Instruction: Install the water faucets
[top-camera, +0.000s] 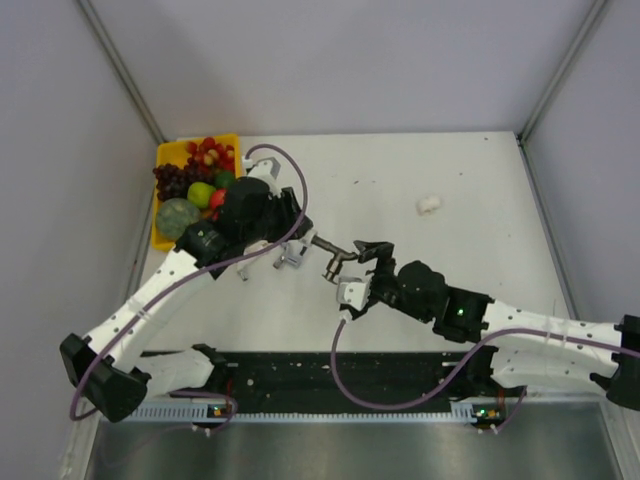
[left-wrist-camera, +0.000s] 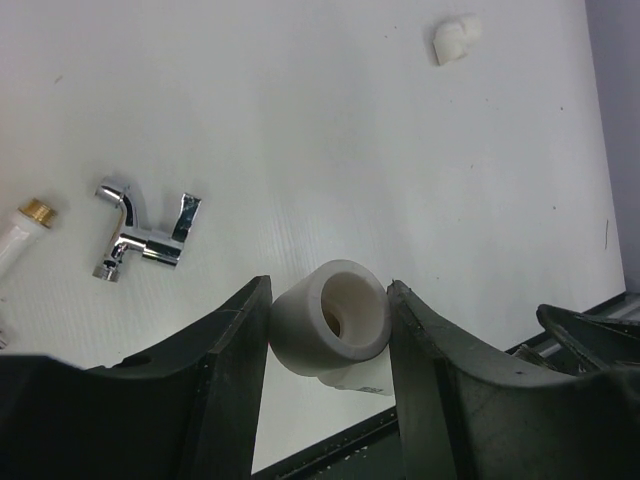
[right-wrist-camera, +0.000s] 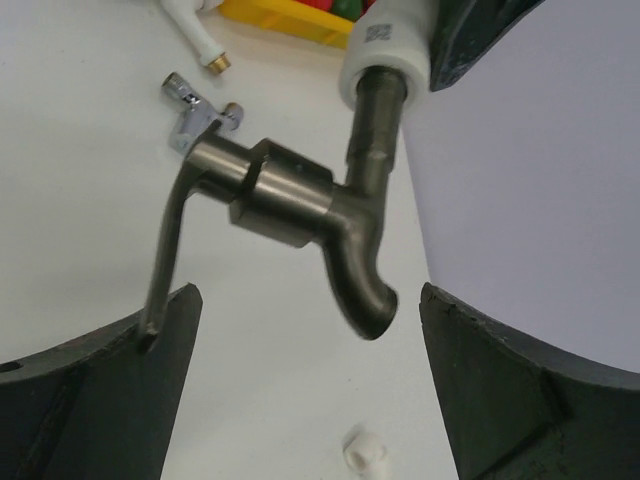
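Right gripper (right-wrist-camera: 310, 295) is sitting spread wide around the dark grey metal faucet with lever handle (right-wrist-camera: 295, 195), lever tip at one finger, contact hard to judge. Left gripper (left-wrist-camera: 330, 290), arm stretched to mid-table, is pinching the white plastic cylindrical fitting (left-wrist-camera: 330, 320) sleeving the faucet's stem. Silvery chrome faucet (left-wrist-camera: 145, 235) is lying just beside, white table (left-wrist-camera: 300, 120) stretching beyond it.

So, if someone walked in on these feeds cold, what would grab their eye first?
In the middle, the dark grey faucet has its stem set in a white fitting pinched by the left gripper, with the right gripper open on either side of it. Next is the yellow tray of toy fruit at the far left edge, then the shiny chrome faucet lying on the table near the left gripper.
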